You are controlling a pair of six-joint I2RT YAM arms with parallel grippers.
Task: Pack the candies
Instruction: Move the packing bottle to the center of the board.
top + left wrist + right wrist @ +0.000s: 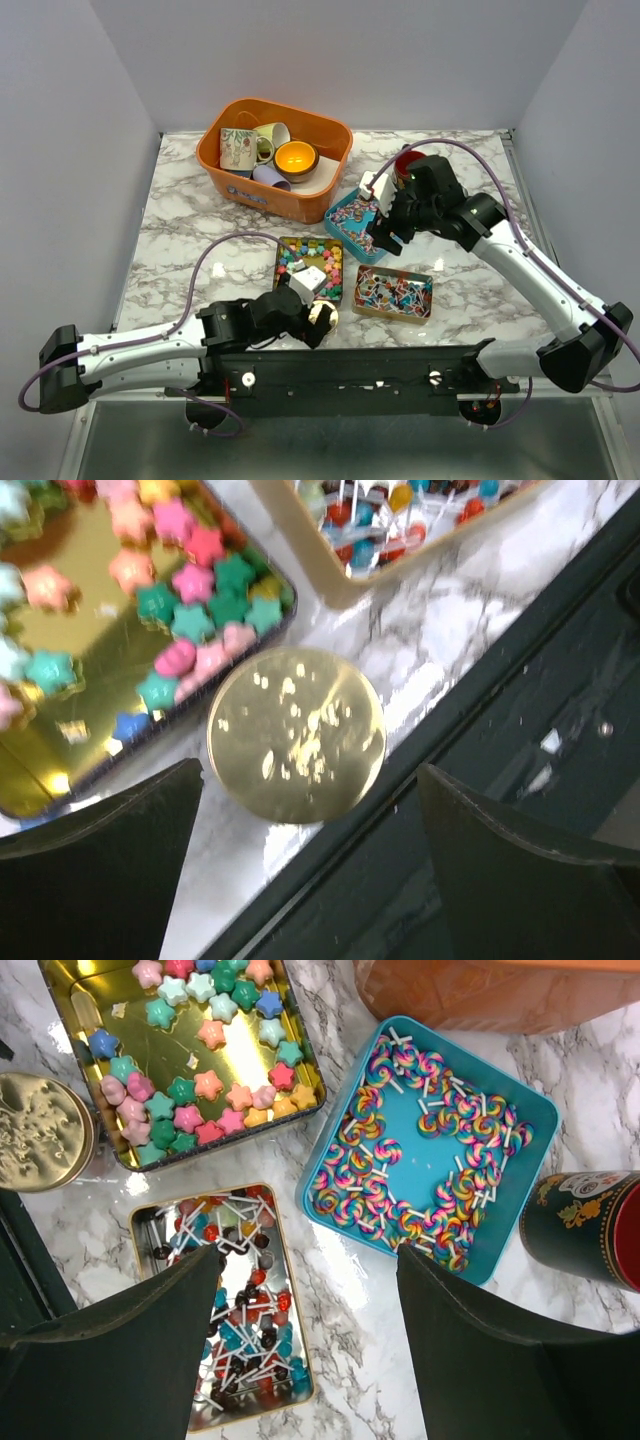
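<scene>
The candies lie in three open tins. Pastel star candies [208, 1085] [192, 583] fill a gold tin [308, 266]. Rainbow swirl lollipops [380, 1150] sit in a teal tin [352, 222]. Small ball lollipops [238, 1305] fill a silver tin [392, 293]. A round gold disc [296, 735] [322, 316] lies by the table's near edge. My left gripper [310, 780] [315, 324] hovers open over the disc, one finger on each side. My right gripper [308, 1255] [383, 238] is open and holds nothing, above the near edge of the teal tin.
An orange basket [330, 190] with cups stands at the back. A dark green can [585, 1228] with a red inside stands right of the teal tin. The black base rail [480, 780] runs along the near edge just beside the disc.
</scene>
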